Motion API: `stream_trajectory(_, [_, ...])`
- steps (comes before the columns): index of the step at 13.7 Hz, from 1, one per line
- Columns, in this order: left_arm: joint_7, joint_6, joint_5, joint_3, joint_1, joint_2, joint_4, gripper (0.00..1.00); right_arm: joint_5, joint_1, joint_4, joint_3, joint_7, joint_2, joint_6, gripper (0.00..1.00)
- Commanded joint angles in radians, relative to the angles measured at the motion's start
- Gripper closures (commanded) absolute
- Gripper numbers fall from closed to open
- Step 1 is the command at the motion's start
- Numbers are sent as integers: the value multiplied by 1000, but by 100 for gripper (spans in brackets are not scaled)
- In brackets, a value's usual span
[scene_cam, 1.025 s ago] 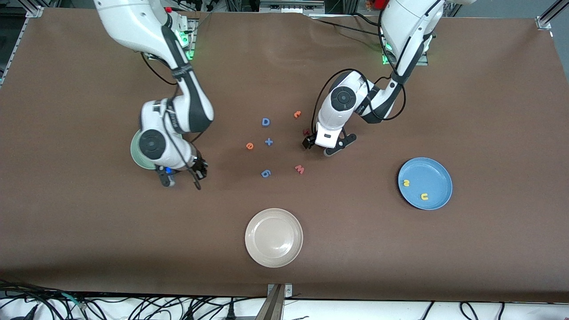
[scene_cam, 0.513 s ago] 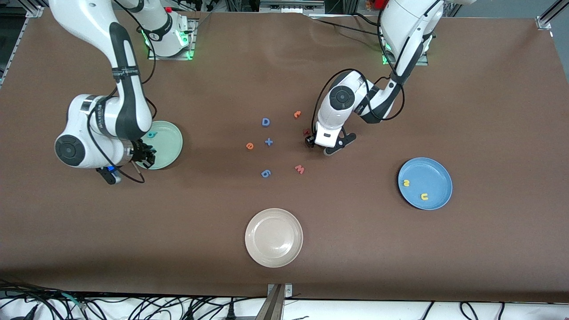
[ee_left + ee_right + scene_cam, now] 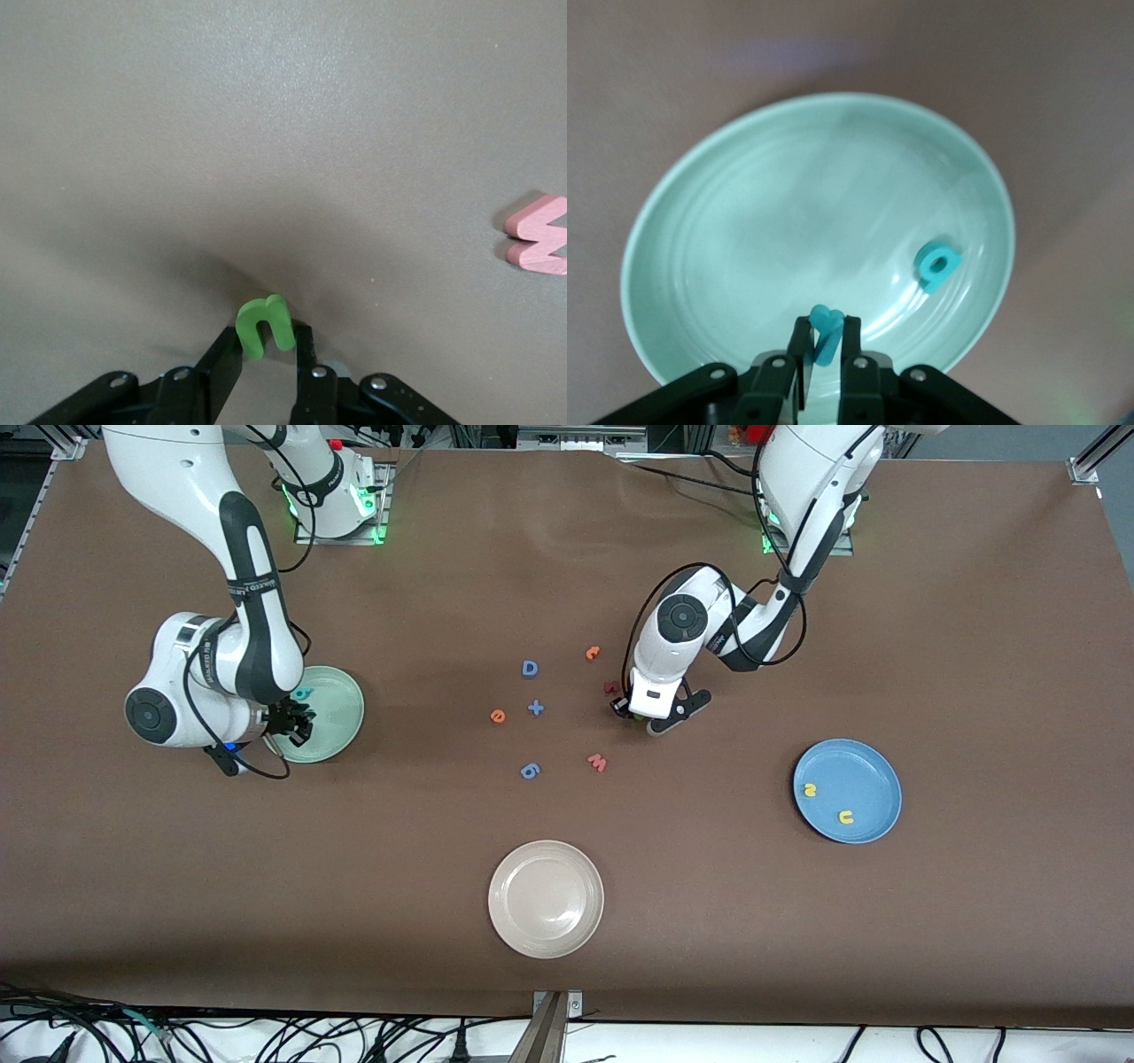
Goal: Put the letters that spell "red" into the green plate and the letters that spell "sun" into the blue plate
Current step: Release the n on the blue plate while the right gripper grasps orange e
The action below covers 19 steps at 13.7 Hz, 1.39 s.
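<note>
My left gripper (image 3: 627,710) is down at the table beside the dark red letter (image 3: 610,687), shut on the green "n" (image 3: 266,325), which stands upright between its fingertips (image 3: 304,341). The blue plate (image 3: 873,775) holds the yellow "s" (image 3: 810,789) and yellow "u" (image 3: 846,816). My right gripper (image 3: 292,724) hangs over the green plate (image 3: 341,708), shut on the teal "r" (image 3: 827,335). The teal "d" (image 3: 937,266) lies in that plate (image 3: 788,221). The orange "e" (image 3: 498,716) lies on the table mid-way between the arms.
A blue D (image 3: 530,668), blue plus (image 3: 535,708), blue 6 (image 3: 530,771), pink W (image 3: 597,762) and another orange letter (image 3: 593,653) lie around the table's middle. A beige plate (image 3: 546,899) sits nearer the front camera.
My left gripper closed on the green "n". The right arm carried the teal "r" from beside the green plate to over it.
</note>
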Motion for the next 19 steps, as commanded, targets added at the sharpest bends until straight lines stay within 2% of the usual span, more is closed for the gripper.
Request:
stream_trajectory(1, [-22, 16, 63, 15, -1, 15, -7, 78, 39, 12, -65, 8, -15, -11, 71, 100])
stream_trajectory(3, [-12, 13, 76, 17, 14, 15, 4, 80, 39, 14, -96, 31, -15, -9, 120, 100])
stream_trajectory(4, [9, -28, 82, 20, 24, 9, 28, 81, 39, 14, -96, 31, -17, -8, 120, 91])
stream_trajectory(5, [39, -121, 85, 20, 40, 4, 69, 81, 39, 15, -96, 31, -17, -9, 119, 60])
stream_trajectory(6, [72, -201, 85, 20, 62, 4, 115, 81, 39, 15, -96, 31, -15, -9, 120, 16])
stream_trajectory(7, [108, -270, 85, 19, 83, 4, 158, 81, 39, 15, -90, 31, -6, -12, 119, 2])
stream_trajectory(10, [289, -465, 73, 14, 200, 4, 284, 81, 41, 17, -81, 34, 5, -32, 105, 1])
stream_trajectory(13, [553, -620, 76, 17, 333, 12, 374, 81, 39, 82, -34, 66, 214, -51, 105, 1])
stream_trajectory(17, [861, -622, 86, 19, 540, 15, 375, 81, 41, 173, 84, 129, 512, -22, 120, 1])
stream_trajectory(19, [926, -613, 88, 19, 590, 50, 395, 81, 53, 184, 109, 187, 593, -8, 166, 1])
